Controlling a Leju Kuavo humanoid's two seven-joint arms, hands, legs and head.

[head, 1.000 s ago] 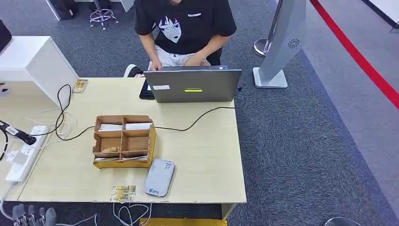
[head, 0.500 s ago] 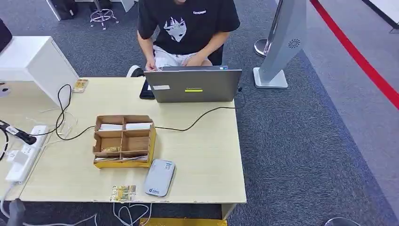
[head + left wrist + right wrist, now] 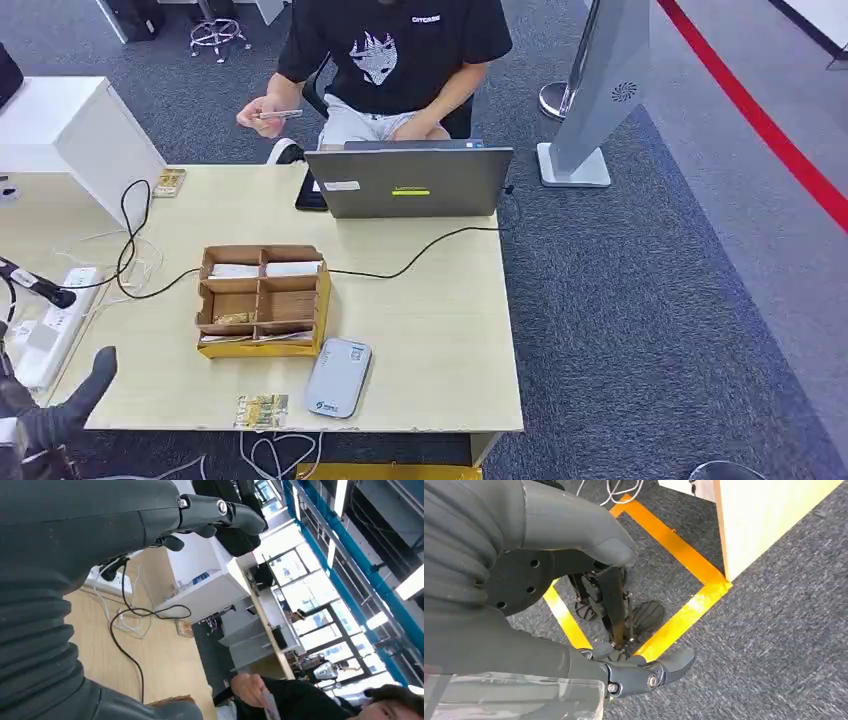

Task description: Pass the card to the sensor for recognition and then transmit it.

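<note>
The left robot hand (image 3: 62, 410) hangs open and empty at the near corner of the pale wooden worktop (image 3: 440, 330); the right robot hand (image 3: 574, 605), open and empty, hangs over grey carpet. To the right of the left robot hand lie a small gold-patterned card (image 3: 262, 409) and the grey rounded card sensor (image 3: 338, 377).

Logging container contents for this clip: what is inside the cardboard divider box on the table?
The cardboard divider box holds white cards in its two far compartments and a small gold item in a left one. The dividers hide the depths of the other compartments.
</note>
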